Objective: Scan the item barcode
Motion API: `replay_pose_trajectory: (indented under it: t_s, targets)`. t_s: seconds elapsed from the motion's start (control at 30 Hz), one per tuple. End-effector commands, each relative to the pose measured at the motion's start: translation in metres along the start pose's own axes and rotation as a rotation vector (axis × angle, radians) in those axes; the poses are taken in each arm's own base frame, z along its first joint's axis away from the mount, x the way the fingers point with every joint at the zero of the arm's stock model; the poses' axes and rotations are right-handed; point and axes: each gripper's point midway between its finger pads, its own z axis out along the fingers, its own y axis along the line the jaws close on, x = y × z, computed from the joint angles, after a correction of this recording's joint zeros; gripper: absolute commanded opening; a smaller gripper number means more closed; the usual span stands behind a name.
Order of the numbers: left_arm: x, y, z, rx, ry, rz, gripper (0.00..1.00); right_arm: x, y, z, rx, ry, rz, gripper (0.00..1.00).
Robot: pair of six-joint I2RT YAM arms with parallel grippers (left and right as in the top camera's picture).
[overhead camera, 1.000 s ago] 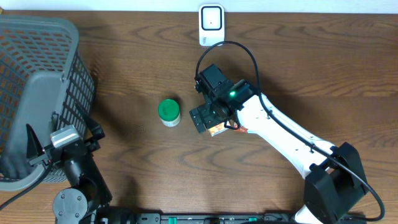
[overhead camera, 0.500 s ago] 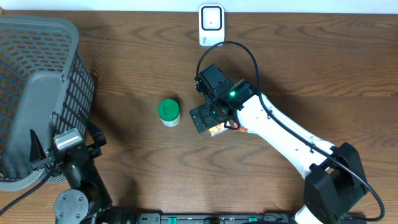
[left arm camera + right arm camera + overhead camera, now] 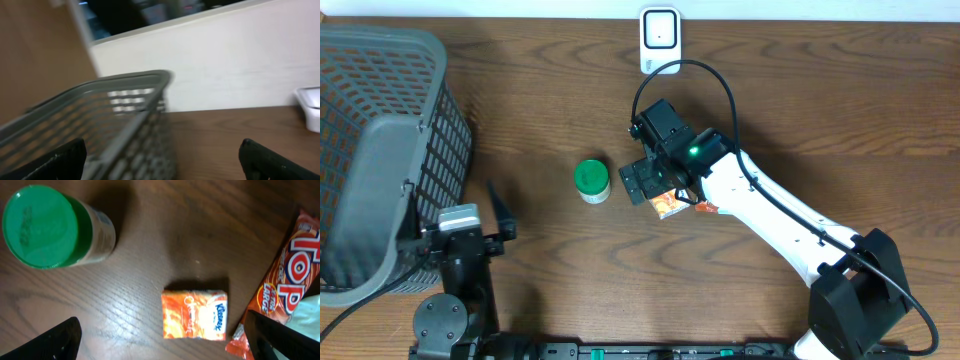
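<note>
A small orange Kleenex packet lies flat on the wood, with an orange TOP wrapper to its right. A jar with a green lid stands at the upper left. My right gripper hovers open above the packet, its fingertips wide apart and touching nothing. From overhead, the right gripper sits just right of the jar and hides only a small part of the orange packet. The white scanner stands at the table's far edge. My left gripper is open and empty beside the basket.
A large grey wire basket fills the left side and shows blurred in the left wrist view as the basket. The scanner shows at that view's right edge. The open left gripper faces the back wall. A black cable loops above the right arm.
My left arm has swung right, away from the basket. The right gripper has shifted slightly up and left over the orange items. Both grippers stay open.
</note>
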Motion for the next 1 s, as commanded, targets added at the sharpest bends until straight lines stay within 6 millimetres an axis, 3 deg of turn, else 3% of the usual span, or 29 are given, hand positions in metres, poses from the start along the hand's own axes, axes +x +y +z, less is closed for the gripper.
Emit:
replay_pose_trajectory:
  t_s: [0.0,0.07,0.3,0.57,0.8,0.97]
  targets:
    - [-0.018,-0.042,-0.011,0.263,-0.077,-0.020,0.98,-0.015,0.001,-0.004,0.011,-0.055,-0.001,0.99]
    - [-0.015,-0.051,-0.013,0.320,-0.069,-0.016,0.98,-0.021,0.000,-0.005,0.006,-0.077,0.001,0.99]
    - [-0.021,-0.043,-0.020,0.290,-0.102,-0.024,0.98,-0.034,0.001,-0.013,-0.003,-0.114,0.041,0.99]
    - [-0.030,-0.030,-0.028,0.239,-0.146,-0.038,0.98,-0.060,0.010,-0.052,-0.031,-0.153,0.147,0.99]
    - [-0.031,-0.029,-0.032,0.237,-0.157,-0.041,0.98,-0.057,0.009,-0.054,-0.035,-0.135,0.248,0.99]
    - [-0.036,-0.025,-0.039,0.228,-0.188,-0.048,0.98,-0.040,0.005,-0.052,-0.009,-0.066,0.293,0.99]
